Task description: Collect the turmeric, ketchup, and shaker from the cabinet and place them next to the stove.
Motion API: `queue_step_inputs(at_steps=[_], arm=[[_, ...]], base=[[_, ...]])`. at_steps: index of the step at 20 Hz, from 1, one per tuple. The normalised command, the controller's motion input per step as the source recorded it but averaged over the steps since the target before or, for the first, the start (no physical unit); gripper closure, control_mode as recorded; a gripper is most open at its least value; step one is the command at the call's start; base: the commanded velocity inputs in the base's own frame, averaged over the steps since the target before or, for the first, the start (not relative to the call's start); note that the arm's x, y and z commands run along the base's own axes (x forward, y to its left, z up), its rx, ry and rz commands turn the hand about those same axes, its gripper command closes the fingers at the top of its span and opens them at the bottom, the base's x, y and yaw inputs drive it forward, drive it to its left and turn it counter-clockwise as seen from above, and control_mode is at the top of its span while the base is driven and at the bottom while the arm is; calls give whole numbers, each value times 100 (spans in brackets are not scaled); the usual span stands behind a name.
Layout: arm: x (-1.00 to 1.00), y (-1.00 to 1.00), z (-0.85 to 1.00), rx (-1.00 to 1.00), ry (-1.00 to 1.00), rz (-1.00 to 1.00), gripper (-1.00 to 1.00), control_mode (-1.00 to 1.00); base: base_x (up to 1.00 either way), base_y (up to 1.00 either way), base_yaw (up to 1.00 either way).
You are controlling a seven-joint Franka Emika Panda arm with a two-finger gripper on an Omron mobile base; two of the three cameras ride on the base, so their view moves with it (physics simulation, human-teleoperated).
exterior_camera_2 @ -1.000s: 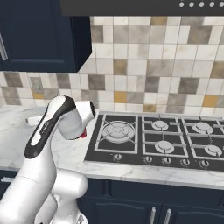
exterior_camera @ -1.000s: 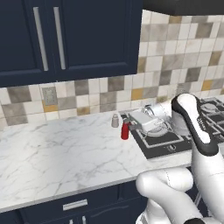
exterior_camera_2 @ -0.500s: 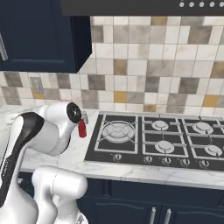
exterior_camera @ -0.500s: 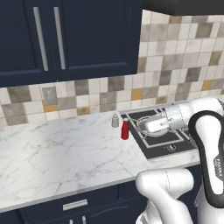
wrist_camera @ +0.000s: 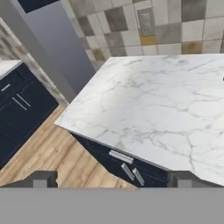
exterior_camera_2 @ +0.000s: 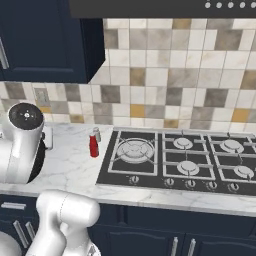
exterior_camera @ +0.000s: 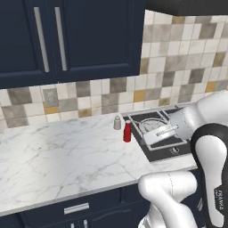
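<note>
Jaws stand spread with nothing between them; the gripper (wrist_camera: 109,178) faces the marble counter (wrist_camera: 166,105). Ketchup (exterior_camera: 127,132), red with a white cap, stands upright just left of the stove (exterior_camera_2: 175,160), the pale shaker (exterior_camera: 117,122) close behind it. Cabinet (exterior_camera: 67,38) doors are closed.

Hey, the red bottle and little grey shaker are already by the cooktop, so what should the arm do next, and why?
Probably swing up toward the closed dark navy wall cabinet. The red white-capped ketchup bottle and small pale grey shaker stand beside the black cooktop, and the empty end effector faces away.
</note>
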Motion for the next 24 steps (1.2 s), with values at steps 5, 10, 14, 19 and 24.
queue_step_inputs(at_steps=[5, 10, 14, 19, 24], arm=[[-9, 0, -36, -1, 1, 0, -100, -100], [-25, 4, -14, -1, 0, 1, -100, 100], [0, 0, 0, 0, 0, 0, -100, 100], [0, 0, 0, 0, 0, 0, -100, 100], [0, 0, 0, 0, 0, 0, -100, 100]], base=[[0, 0, 0], [-50, 47, 11], [-45, 100, 37], [-31, 98, 42], [-31, 92, 45]])
